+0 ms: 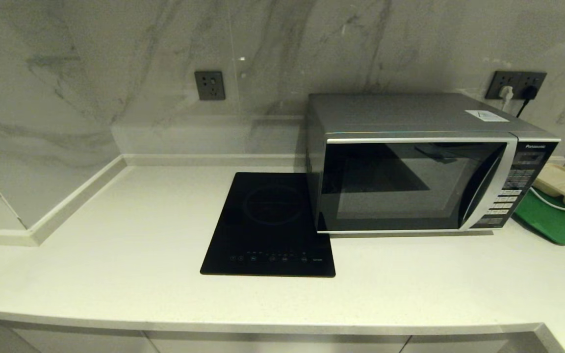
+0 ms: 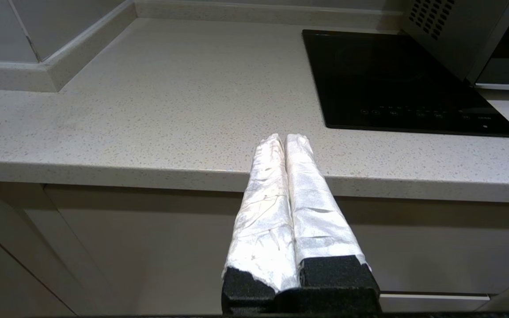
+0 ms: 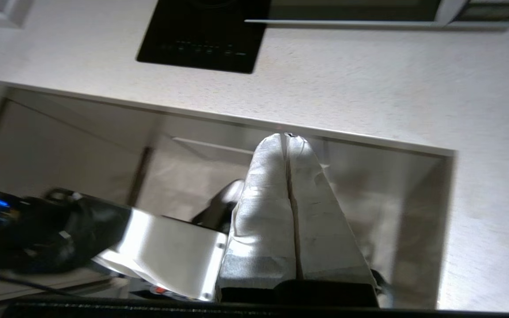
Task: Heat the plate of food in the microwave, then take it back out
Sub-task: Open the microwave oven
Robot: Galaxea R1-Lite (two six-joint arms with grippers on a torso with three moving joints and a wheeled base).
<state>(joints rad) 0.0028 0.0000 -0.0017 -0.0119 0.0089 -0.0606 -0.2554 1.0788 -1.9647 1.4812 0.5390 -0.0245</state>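
Note:
The silver-grey microwave point(image 1: 410, 166) stands at the right of the counter with its dark glass door closed; its lower corner point(image 2: 497, 48) and bottom edge point(image 3: 351, 20) show in the wrist views. The plate of food is out of view in every frame. My left gripper point(image 2: 284, 140) hangs shut and empty above the level of the counter, left of the hob. My right gripper point(image 3: 287, 140) is also shut and empty, high in front of the counter edge. Neither arm shows in the head view.
A flat black induction hob point(image 1: 270, 225) lies left of the microwave. A green tray point(image 1: 554, 218) with a cream object on it sits at the far right. Wall sockets point(image 1: 517, 84) are behind. The pale counter point(image 1: 115, 255) ends in a raised ledge at left.

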